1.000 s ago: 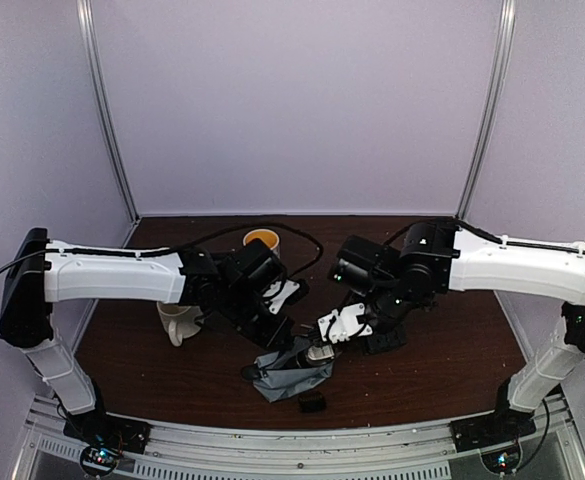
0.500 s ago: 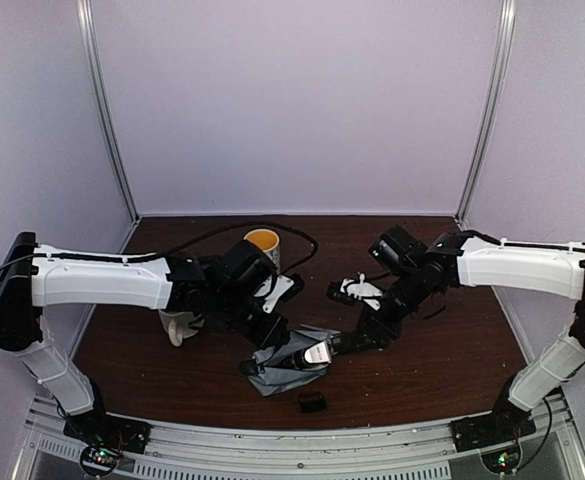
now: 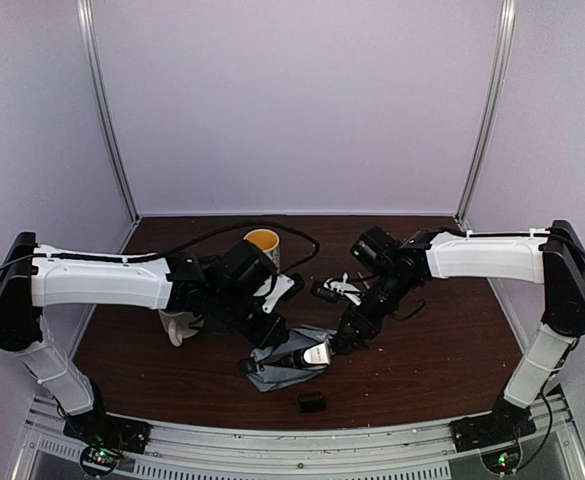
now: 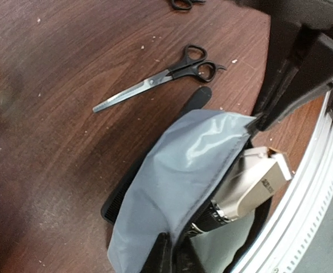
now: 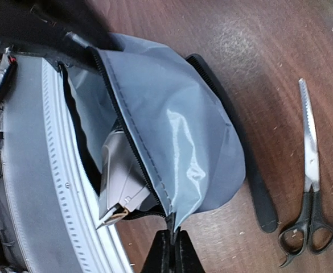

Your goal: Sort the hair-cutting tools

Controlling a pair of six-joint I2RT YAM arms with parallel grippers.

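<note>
The grey zip pouch (image 3: 284, 368) lies near the front edge, its mouth held open. Inside it rests the silver-and-black electric clipper (image 4: 251, 182) (image 5: 118, 170), head sticking out. My left gripper (image 4: 173, 263) is starting to open on the pouch's zip edge at one end. At the other end my right gripper (image 5: 172, 253) is shut on the zip end. The long black comb (image 4: 196, 99) (image 5: 254, 187) lies partly under the pouch. One pair of black-handled scissors (image 4: 166, 77) (image 5: 309, 170) lies flat beyond it; another pair's handles (image 4: 183, 4) show at the frame's top. The clipper guard (image 3: 312, 402) sits in front of the pouch.
Two cream mugs stand on the left: one (image 3: 262, 241) at the back with an orange inside, one (image 3: 177, 322) under my left arm. The metal rail (image 3: 302, 435) of the table's front edge runs close in front of the pouch.
My right gripper has come down from above the table to the pouch's right end and shut on its zip end. The left gripper has started to open on the pouch.
</note>
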